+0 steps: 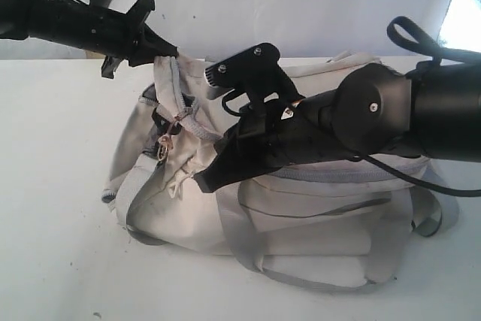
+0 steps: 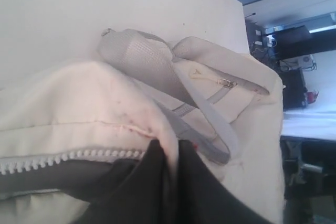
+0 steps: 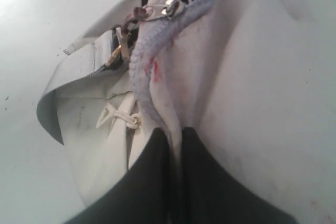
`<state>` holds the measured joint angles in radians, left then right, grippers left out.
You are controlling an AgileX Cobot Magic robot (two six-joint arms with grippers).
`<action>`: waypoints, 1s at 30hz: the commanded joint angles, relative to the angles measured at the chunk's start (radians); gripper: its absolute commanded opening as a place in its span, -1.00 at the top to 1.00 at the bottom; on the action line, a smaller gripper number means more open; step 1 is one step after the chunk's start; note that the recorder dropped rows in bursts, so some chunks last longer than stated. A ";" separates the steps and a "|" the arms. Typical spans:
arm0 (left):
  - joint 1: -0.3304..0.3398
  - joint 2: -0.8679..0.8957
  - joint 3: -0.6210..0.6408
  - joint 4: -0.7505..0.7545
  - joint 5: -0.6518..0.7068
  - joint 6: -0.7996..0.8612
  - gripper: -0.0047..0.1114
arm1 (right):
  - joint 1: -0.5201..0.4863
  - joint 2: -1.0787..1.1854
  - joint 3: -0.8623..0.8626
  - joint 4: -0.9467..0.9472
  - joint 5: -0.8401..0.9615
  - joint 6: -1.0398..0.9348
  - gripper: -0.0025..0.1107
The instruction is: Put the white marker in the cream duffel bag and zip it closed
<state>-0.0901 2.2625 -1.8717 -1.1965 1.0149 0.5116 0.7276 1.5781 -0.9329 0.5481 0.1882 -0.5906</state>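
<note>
Right, the desk (image 1: pixel 60 186) fills most of the exterior view. The bag (image 1: pixel 316 208) lies across its middle, slumped and soft. That limpness is, I judge, why I have both arms on it at once: a slack zipper line will not run unless the cloth is held taut.

My left gripper (image 1: pixel 169 54) comes in from the upper left of the frame. It is clenched on the bag's end panel and lifts it into a peak. In its wrist view the fingers (image 2: pixel 147 182) pinch a fold of cream cloth just beside the zipper (image 2: pixel 63 157). Dark lining shows below the teeth, so the mouth is open there.

My right gripper (image 1: pixel 204 182) reaches across from the right to the centre-left of the frame. It is clamped on another fold of the bag, lower on that same end. Its wrist view shows the cloth running down between the two fingers and the zipper tape curving up from the grip to the pull (image 3: pixel 167 8), near the top centre of that picture. So this gripper grips cloth and not the pull, which hangs apart from it. I read this as a bracing hold. Closing the bag calls for one gripper to take the pull itself.

I cannot find the marker in any view, and I cannot tell whether it is inside the bag or hidden behind an arm. I would want that settled before zipping.
</note>
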 commanded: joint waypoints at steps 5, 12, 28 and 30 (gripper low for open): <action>0.027 -0.007 -0.012 -0.006 0.060 0.209 0.05 | -0.001 0.000 0.016 0.002 -0.056 0.011 0.96; 0.027 -0.067 -0.012 0.191 0.167 0.226 -0.18 | -0.001 0.000 0.012 0.002 -0.090 0.013 0.96; -0.034 -0.394 0.316 0.338 0.206 0.317 -0.18 | -0.001 -0.005 -0.091 0.043 -0.096 0.175 0.96; -0.054 -0.394 0.345 0.336 0.206 0.342 -0.18 | -0.001 -0.005 -0.091 0.038 -0.070 0.170 0.96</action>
<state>-0.1169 1.8836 -1.5649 -0.8543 1.2168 0.8201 0.7276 1.5796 -1.0140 0.5851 0.1128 -0.4189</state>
